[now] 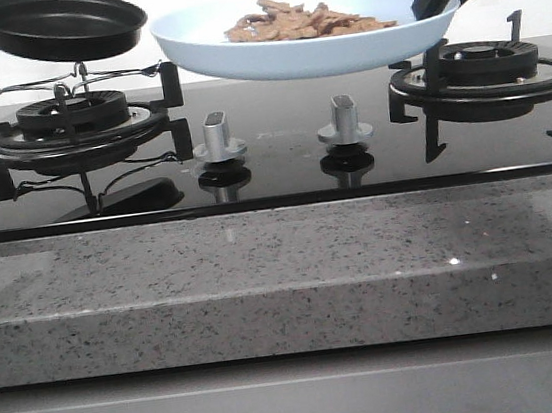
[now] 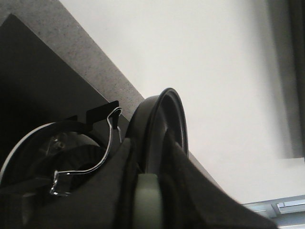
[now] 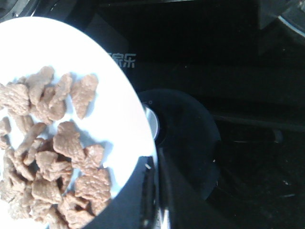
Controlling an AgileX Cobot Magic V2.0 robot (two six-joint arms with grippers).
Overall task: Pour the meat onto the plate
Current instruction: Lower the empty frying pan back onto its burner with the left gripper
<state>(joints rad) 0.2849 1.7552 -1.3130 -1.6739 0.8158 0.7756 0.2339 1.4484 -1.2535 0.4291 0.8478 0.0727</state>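
Note:
The pale-blue plate (image 1: 237, 55) hangs level above the middle of the stove, with the meat (image 1: 304, 22) heaped on it as brown strips. My right gripper (image 1: 429, 1) is shut on the plate's right rim. The right wrist view shows the meat (image 3: 52, 157) on the plate (image 3: 109, 95) and my right gripper (image 3: 152, 179) clamped over its edge. The black frying pan (image 1: 62, 26) is held in the air above the left burner, and no meat shows in it. In the left wrist view my left gripper (image 2: 152, 160) is shut on the pan's pale handle (image 2: 147, 200), with the pan (image 2: 164, 124) edge-on beyond it.
The left burner (image 1: 74, 120) carries a wire trivet (image 1: 69, 83) just under the pan. The right burner (image 1: 486, 70) sits below the right gripper. Two silver knobs (image 1: 218, 138) (image 1: 343, 121) stand on the black glass hob. A speckled granite counter edge (image 1: 285, 276) runs along the front.

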